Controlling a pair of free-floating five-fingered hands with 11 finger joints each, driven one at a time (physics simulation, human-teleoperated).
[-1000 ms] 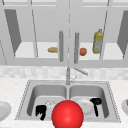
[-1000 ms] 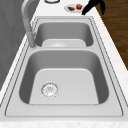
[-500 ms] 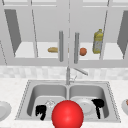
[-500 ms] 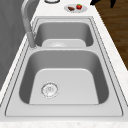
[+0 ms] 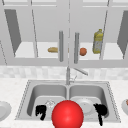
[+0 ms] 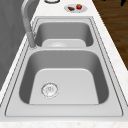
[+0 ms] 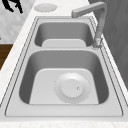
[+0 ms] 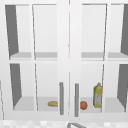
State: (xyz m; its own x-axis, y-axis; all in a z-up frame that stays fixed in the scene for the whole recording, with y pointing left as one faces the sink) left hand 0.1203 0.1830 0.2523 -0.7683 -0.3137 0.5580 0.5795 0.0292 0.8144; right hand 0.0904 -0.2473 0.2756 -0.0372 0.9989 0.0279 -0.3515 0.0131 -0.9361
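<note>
A big red ball (image 5: 67, 114) floats at the front edge of the double sink (image 5: 25, 100), between my two hands. My left hand (image 5: 40, 111) hangs to the ball's left, fingers relaxed and pointing down, holding nothing. In the right side view it shows at the far left (image 7: 13, 5), out over the floor beside a white plate (image 7: 45, 7). My right hand (image 5: 100, 111) hangs to the ball's right, fingers loose and empty. A tip of it shows in the left side view (image 6: 123, 2). A round plate (image 7: 72, 87) lies in the right basin.
The faucet (image 5: 68, 75) stands behind the divider between the basins. A small plate (image 6: 75, 8) with a strawberry is on the right counter. Behind the wall cabinet's shut glass doors are a bread roll (image 8: 53, 103), a red-orange fruit (image 8: 83, 105) and a yellowish bottle (image 8: 97, 95).
My right hand has drifted down and toward the front, sliding almost out of the left side view. The left hand and the red ball have stayed put.
</note>
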